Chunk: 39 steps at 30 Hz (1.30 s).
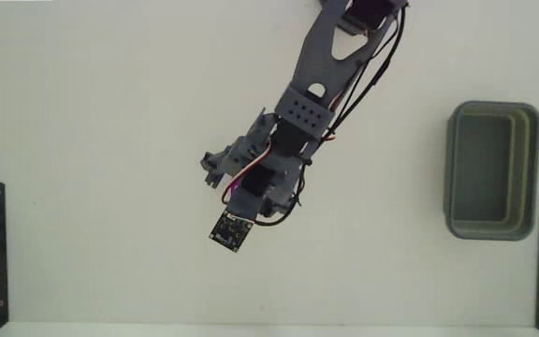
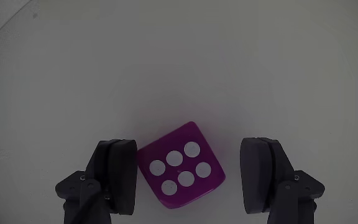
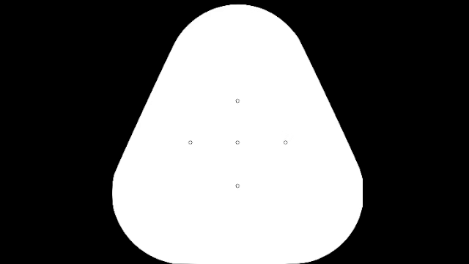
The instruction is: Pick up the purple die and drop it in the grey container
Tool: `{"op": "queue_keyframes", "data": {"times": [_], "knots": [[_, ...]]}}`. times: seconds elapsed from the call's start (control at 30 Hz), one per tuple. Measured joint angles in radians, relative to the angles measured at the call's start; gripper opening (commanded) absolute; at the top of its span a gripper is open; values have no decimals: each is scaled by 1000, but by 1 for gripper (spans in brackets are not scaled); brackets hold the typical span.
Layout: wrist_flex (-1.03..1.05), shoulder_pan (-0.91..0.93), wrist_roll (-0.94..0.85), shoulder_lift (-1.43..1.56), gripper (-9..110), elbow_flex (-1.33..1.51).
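While the grey container [image 1: 491, 171] waits empty at the fixed view's right edge, the gripper [image 2: 188, 180], jaws apart, straddles the purple die [image 2: 180, 172] low-centre in the wrist view. Grasp step: next, close squarely, since die sits skewed.

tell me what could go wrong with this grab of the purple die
The die sits rotated between the open gripper fingers, close to the left finger and apart from the right one, so closing may push on its corners, twisting or squirting it out. The grey container lies well to the right in the fixed view; a weak corner hold might drop it on the way.
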Motion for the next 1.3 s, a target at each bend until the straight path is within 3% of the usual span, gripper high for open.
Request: {"op": "queue_keyframes", "data": {"times": [1.3], "knots": [[0,0,0,0,101,0]]}}
